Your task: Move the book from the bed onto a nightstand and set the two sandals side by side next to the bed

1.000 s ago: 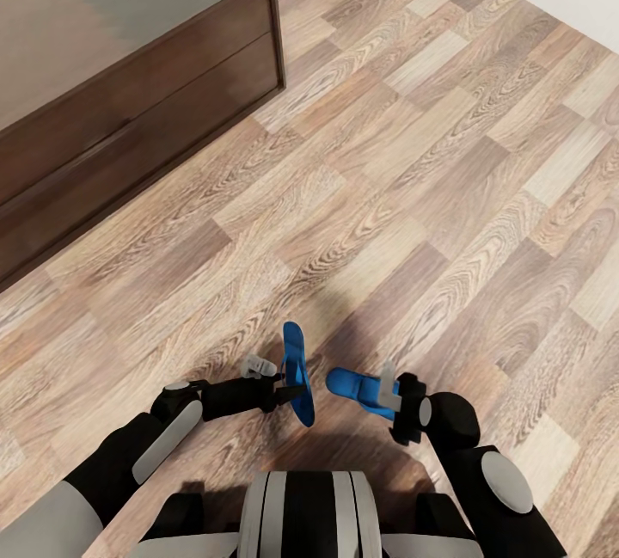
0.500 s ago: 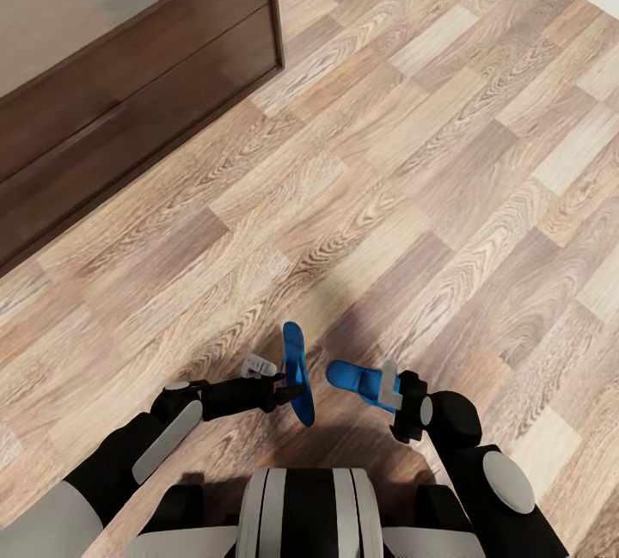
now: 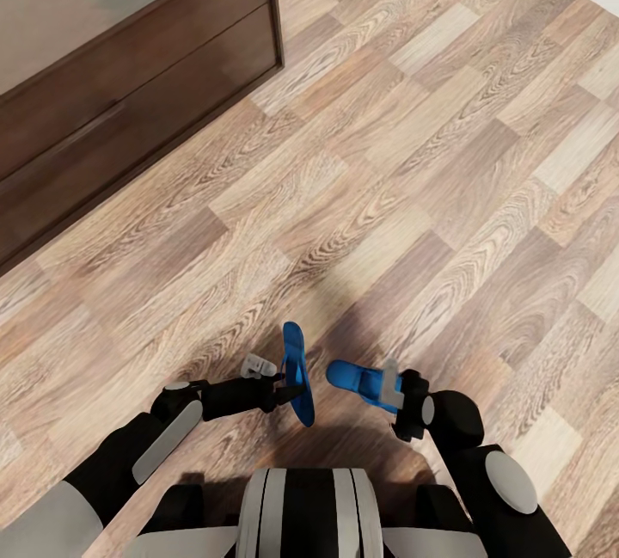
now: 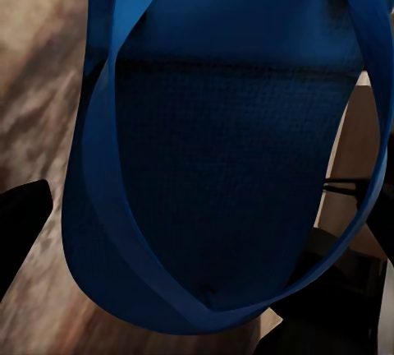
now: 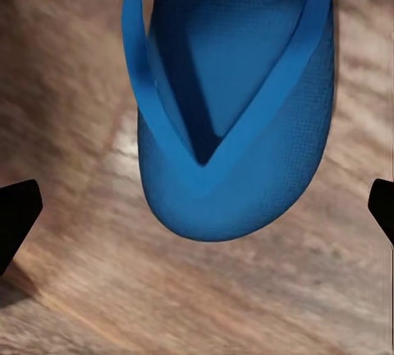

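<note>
There are two blue sandals, one gripped by the left gripper (image 3: 288, 386) and held up, one lying beneath the open right gripper (image 3: 389, 390) on the wood floor (image 3: 413, 162) near one dark cabinet (image 3: 120, 68).

two blue sandals (image 3: 297, 362) (image 3: 359, 383), one held above floor, one on the floor

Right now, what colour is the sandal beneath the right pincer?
Bright blue all over, sole and strap; the sandal shows best in the right wrist view.

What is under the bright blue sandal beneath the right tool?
Bare wood-plank floor lies beneath the bright blue flat sandal lying on it. The patch directly below is covered by the sole.
</note>
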